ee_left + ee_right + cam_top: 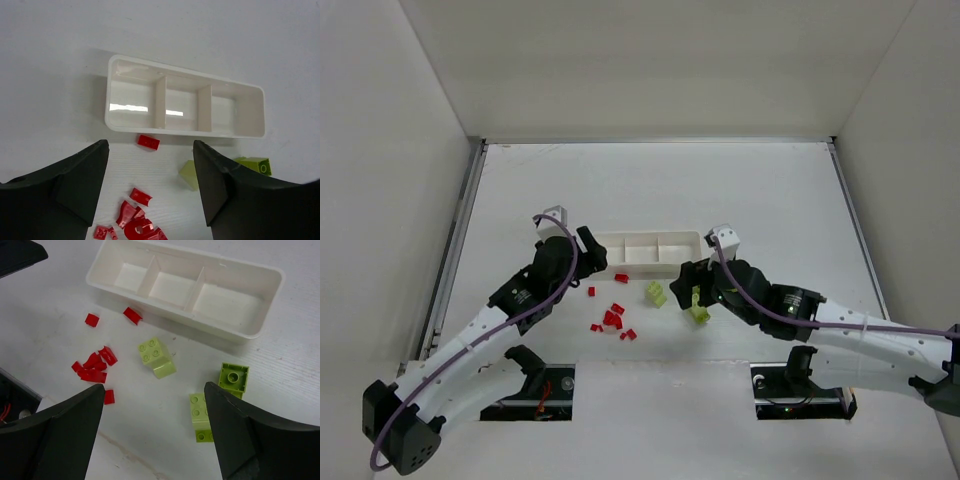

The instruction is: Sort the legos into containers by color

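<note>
My left jaws and right jaws stand wide and empty, flanking the empty tray (642, 250) mid-surface. Reds (612, 318) lie leftward, greens (656, 293) toward the right edge, probably one colour each.

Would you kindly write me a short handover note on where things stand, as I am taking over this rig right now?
The left gripper is open and empty, above the red legos.
The right gripper is open and empty, above the yellow-green legos.
All bricks lie on the table in front of the tray. One red brick lies close by its near wall.
Done: nothing; all three compartments are empty.
Left: sort every brick by colour.
</note>
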You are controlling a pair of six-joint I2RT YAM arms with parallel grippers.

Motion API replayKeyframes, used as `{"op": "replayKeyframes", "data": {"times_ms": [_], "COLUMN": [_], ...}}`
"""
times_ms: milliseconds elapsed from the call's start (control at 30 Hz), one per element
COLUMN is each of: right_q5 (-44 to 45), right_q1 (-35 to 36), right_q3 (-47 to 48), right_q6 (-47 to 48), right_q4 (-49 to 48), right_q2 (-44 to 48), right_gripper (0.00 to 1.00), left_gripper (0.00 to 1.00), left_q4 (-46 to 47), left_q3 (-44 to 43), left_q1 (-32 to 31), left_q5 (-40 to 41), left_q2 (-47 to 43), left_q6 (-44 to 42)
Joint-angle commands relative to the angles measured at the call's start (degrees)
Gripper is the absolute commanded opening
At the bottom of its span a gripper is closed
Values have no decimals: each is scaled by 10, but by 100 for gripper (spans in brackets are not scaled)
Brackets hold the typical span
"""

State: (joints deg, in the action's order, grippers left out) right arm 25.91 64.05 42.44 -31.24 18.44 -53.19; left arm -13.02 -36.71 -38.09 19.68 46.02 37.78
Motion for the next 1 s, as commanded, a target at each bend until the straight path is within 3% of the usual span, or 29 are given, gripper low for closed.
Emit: {"op": "replayKeyframes", "data": {"times_ms": [0, 67, 133, 267, 333, 367, 433, 467, 500, 567, 600, 833, 967], "right_q5": [-10, -19, -28, -34, -34, -35, -38, -40, -44, -49, -53, -114, -117], "right_q1": [-6, -6, -6, -6, -13, -18, -25, -27, -27, -27, -27, -30, -35], "right_q3": [13, 15, 15, 6, -1, -2, -2, -2, -2, -1, 2, 26, 47], "right_q6": [41, 56, 69, 78, 78, 78, 80, 83, 90, 104, 111, 136, 147], "right_q4": [-38, -52, -65, -79, -91, -93, -96, -100, -107, -124, -134, -175, -177], "right_q2": [-10, -22, -33, -52, -60, -64, -79, -85, -95, -113, -126, -210, -269], "right_gripper": [87, 85, 77, 46, 25, 22, 26, 32, 45, 70, 76, 80, 74], "left_gripper": [69, 69, 69, 65, 58, 51, 30, 25, 18, 15, 15, 32, 38], "left_q4": [19, 13, 22, 34, 35, 37, 43, 44, 44, 46, 48, 70, 76], "left_q3": [13, 19, 35, 49, 48, 47, 43, 42, 42, 45, 47, 49, 61], "left_q1": [17, 21, 24, 26, 27, 25, 17, 14, 7, -1, -4, -25, -31], "left_q5": [-11, -12, -12, -10, -8, -8, -9, -8, -7, -2, -2, -3, -2], "left_q2": [-8, -14, -23, -30, -34, -36, -44, -46, -52, -56, -56, -29, -49], "left_q6": [0, 0, 7, 24, 26, 26, 20, 19, 19, 20, 23, 26, 26]}}
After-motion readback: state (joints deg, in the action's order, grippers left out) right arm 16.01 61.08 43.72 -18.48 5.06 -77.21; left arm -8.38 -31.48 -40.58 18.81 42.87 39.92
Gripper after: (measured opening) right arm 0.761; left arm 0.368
